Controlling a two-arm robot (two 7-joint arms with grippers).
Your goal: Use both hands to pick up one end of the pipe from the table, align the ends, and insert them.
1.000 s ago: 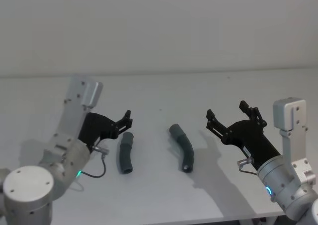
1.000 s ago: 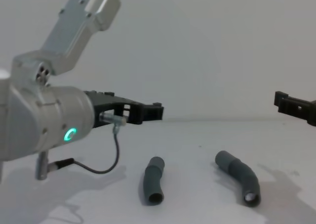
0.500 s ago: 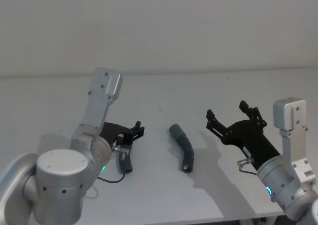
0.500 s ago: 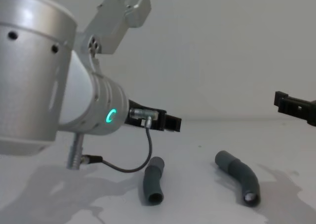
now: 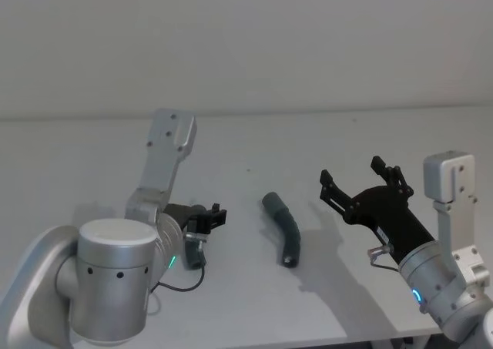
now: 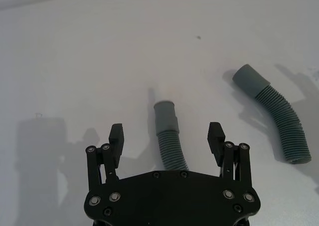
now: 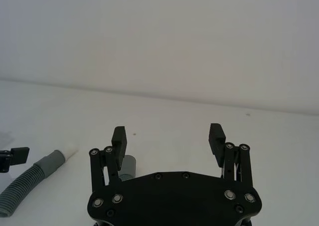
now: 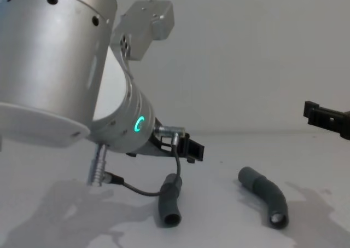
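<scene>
Not much is done yet, by the look of it. Both pipe pieces lie flat near the middle of the table (image 5: 400,137), apart from each other. Your left gripper (image 6: 166,132) is wide open and holds nothing. It hangs just over the plug pipe piece (image 6: 170,145), the one with the grey plug tip (image 7: 70,148), with one jaw on each side. Your right gripper (image 5: 351,173) is wide open too and holds nothing. It is up in the air toward the right edge, away from the socket pipe piece (image 5: 284,224) with its grey socket collar (image 6: 250,79). You have yet to grab, lift, line up and push the ends together.

One counter (image 5: 354,133) carries two ribbed hoses: a plug-tipped hose (image 6: 170,142) and a socket-collared hose (image 6: 276,116). Two grippers: left gripper (image 6: 166,131), right gripper (image 7: 168,135).
</scene>
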